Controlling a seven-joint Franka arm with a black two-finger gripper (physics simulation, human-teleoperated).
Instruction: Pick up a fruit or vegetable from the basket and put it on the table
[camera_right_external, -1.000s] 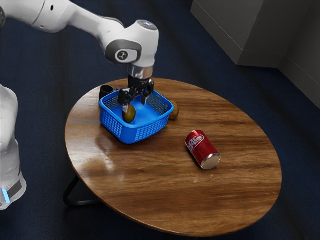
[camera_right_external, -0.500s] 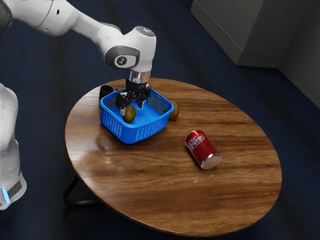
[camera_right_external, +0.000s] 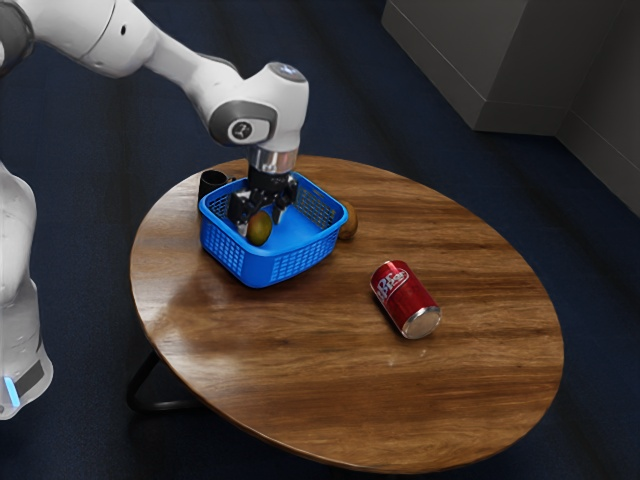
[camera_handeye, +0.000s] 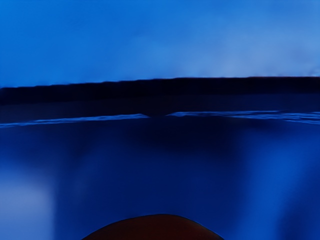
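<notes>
One round table (camera_right_external: 330, 375) bears a blue basket (camera_right_external: 262, 267) toward the exterior view's left; the gripper (camera_right_external: 262, 222) reaches inside, fingers spread, released. A red can (camera_right_external: 404, 298) lies nearer, right; the fruit (camera_right_external: 260, 230) sits in the basket.

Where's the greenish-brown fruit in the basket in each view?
Exterior view: the fruit is inside the basket, in the half nearer the exterior view's left.
Wrist view: it looks like the dark, rounded brown shape at the lower edge.
Shared landmark: the basket's blue plastic.
</notes>
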